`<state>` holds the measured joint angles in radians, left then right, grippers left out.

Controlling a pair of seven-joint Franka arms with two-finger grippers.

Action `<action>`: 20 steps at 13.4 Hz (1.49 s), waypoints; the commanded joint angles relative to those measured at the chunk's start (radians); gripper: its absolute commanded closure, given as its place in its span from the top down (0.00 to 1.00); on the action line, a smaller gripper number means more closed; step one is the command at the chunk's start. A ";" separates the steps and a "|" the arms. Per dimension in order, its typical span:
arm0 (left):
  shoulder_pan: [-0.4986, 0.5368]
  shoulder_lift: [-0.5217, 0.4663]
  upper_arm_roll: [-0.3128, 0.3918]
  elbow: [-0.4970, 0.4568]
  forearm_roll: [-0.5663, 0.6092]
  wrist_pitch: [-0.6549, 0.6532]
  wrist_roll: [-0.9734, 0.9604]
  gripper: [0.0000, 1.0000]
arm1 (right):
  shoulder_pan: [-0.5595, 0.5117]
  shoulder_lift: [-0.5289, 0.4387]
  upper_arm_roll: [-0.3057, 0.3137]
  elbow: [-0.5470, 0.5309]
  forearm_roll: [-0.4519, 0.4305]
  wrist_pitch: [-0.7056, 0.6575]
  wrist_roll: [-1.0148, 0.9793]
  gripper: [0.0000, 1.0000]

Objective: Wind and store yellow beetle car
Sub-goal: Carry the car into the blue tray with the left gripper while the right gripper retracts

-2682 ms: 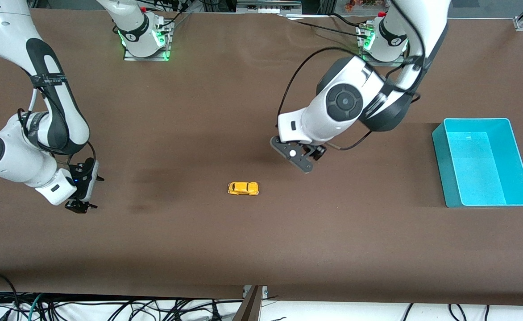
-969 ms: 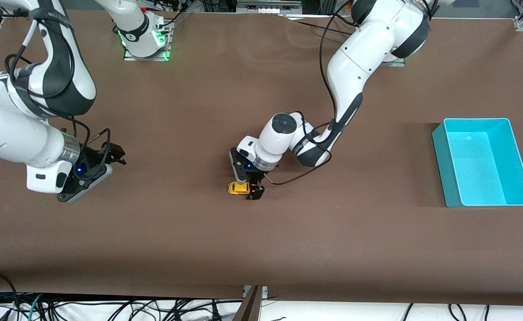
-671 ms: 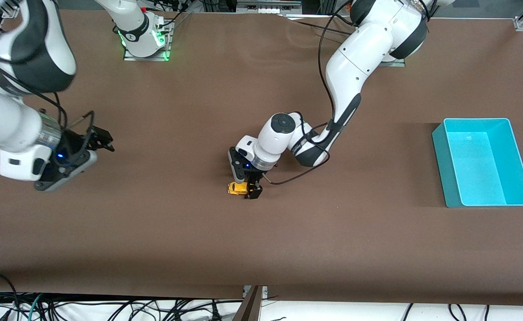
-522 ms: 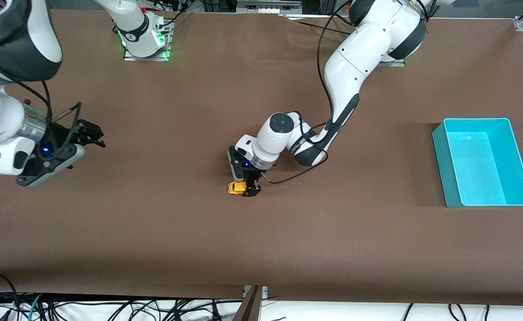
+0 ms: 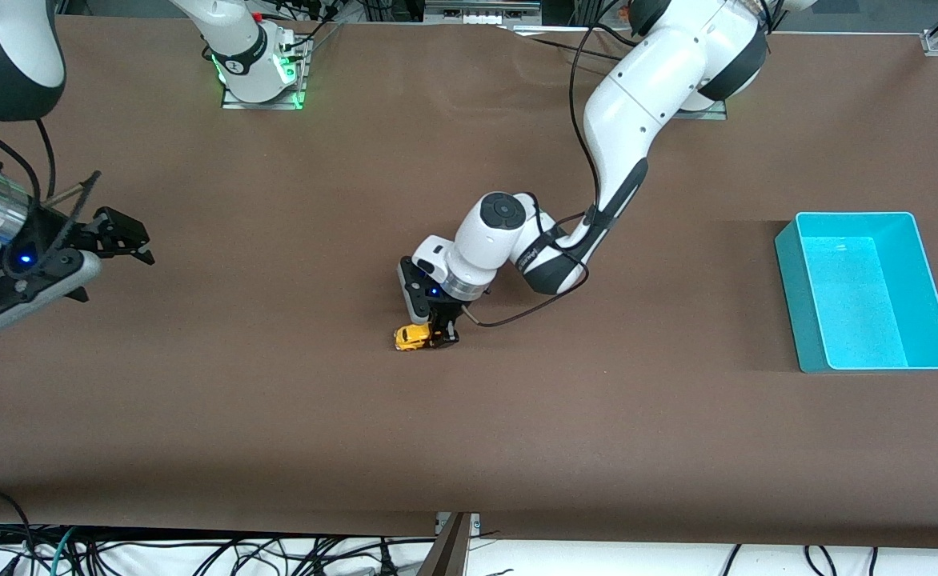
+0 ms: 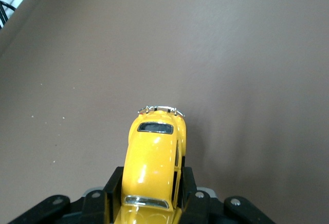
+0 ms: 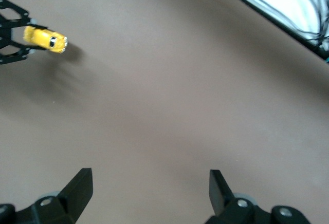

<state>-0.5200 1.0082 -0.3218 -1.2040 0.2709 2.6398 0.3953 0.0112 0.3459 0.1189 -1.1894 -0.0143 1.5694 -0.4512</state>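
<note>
yellow beetle car (image 5: 410, 338) is sitting near the middle of the table, pinched across its sides by the left gripper (image 5: 438, 335), whose fingers are clamping its rear half while its long axis is pointing toward the right arm's end. it may be lifting slightly. right gripper (image 5: 121, 239) is hanging spread wide over that end, waiting. teal bin (image 5: 789, 272) is lying toward the left arm's end.

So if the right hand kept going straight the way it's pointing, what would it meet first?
Probably only the bare brown table top. The open right hand points down at it. The small glossy yellow beetle car, held in the left hand, sits well off that line, though depth is uncertain.
</note>
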 commanded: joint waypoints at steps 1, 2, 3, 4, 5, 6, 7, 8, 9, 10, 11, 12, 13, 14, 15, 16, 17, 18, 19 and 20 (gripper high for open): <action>0.008 -0.153 -0.003 -0.043 -0.103 -0.240 -0.012 0.03 | 0.004 -0.031 0.015 0.008 -0.056 -0.031 0.026 1.00; 0.012 -0.189 -0.002 -0.040 -0.142 -0.329 -0.010 0.04 | 0.003 -0.036 0.016 0.005 -0.052 -0.031 0.072 1.00; 0.024 -0.218 -0.003 -0.038 -0.153 -0.415 -0.007 0.05 | 0.001 -0.045 0.016 0.004 -0.047 -0.031 0.150 1.00; 0.035 -0.243 -0.003 -0.038 -0.154 -0.481 -0.006 0.05 | 0.001 -0.060 0.015 -0.010 -0.049 -0.034 0.202 1.00; 0.047 -0.270 -0.003 -0.040 -0.162 -0.551 -0.004 0.05 | 0.001 -0.085 0.015 -0.044 -0.047 -0.040 0.232 1.00; 0.067 -0.296 -0.003 -0.040 -0.185 -0.625 0.003 0.05 | -0.002 -0.108 0.015 -0.079 -0.042 -0.040 0.255 1.00; 0.098 -0.322 -0.003 -0.040 -0.206 -0.688 0.017 0.05 | -0.004 -0.123 0.015 -0.104 -0.039 -0.040 0.270 1.00; 0.130 -0.342 -0.003 -0.040 -0.225 -0.748 0.058 0.05 | -0.002 -0.136 0.015 -0.116 -0.033 -0.049 0.272 1.00; 0.170 -0.359 -0.003 -0.040 -0.254 -0.797 0.133 0.03 | 0.004 -0.143 0.015 -0.118 -0.033 -0.069 0.276 1.00; 0.216 -0.365 -0.003 -0.043 -0.286 -0.838 0.216 0.00 | 0.012 -0.149 0.015 -0.121 -0.032 -0.084 0.316 1.00; 0.268 -0.372 -0.003 -0.043 -0.306 -0.883 0.281 0.00 | 0.015 -0.150 0.013 -0.121 -0.027 -0.086 0.356 1.00; 0.311 -0.381 -0.002 -0.042 -0.308 -0.926 0.342 0.00 | 0.015 -0.150 0.011 -0.122 -0.026 -0.094 0.364 1.00; 0.378 -0.390 -0.002 -0.043 -0.309 -0.972 0.417 0.00 | 0.015 -0.150 0.008 -0.128 -0.013 -0.100 0.365 1.00; 0.441 -0.396 -0.002 -0.043 -0.309 -1.030 0.501 0.00 | 0.015 -0.150 -0.007 -0.133 0.002 -0.100 0.365 1.00; 0.509 -0.404 0.000 -0.045 -0.308 -1.073 0.583 0.00 | 0.015 -0.150 -0.021 -0.139 0.002 -0.103 0.365 1.00; 0.575 -0.408 0.000 -0.046 -0.303 -1.096 0.656 0.00 | 0.015 -0.156 -0.025 -0.148 0.002 -0.118 0.373 1.00; 0.639 -0.408 0.001 -0.048 -0.302 -1.109 0.739 0.00 | 0.015 -0.162 -0.030 -0.151 0.002 -0.141 0.378 1.00; 0.700 -0.401 0.001 -0.058 -0.306 -1.107 0.823 0.00 | 0.015 -0.163 -0.051 -0.151 0.002 -0.158 0.378 1.00; 0.762 -0.393 0.000 -0.074 -0.312 -1.103 0.900 0.00 | 0.015 -0.163 -0.070 -0.159 0.002 -0.172 0.378 1.00; 0.793 -0.396 0.001 -0.075 -0.302 -1.104 0.960 0.00 | 0.015 -0.166 -0.073 -0.165 0.002 -0.173 0.378 1.00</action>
<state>0.2138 0.6398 -0.3067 -1.2298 -0.0098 1.5345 1.2473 0.0248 0.2184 0.0658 -1.3117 -0.0330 1.4116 -0.0862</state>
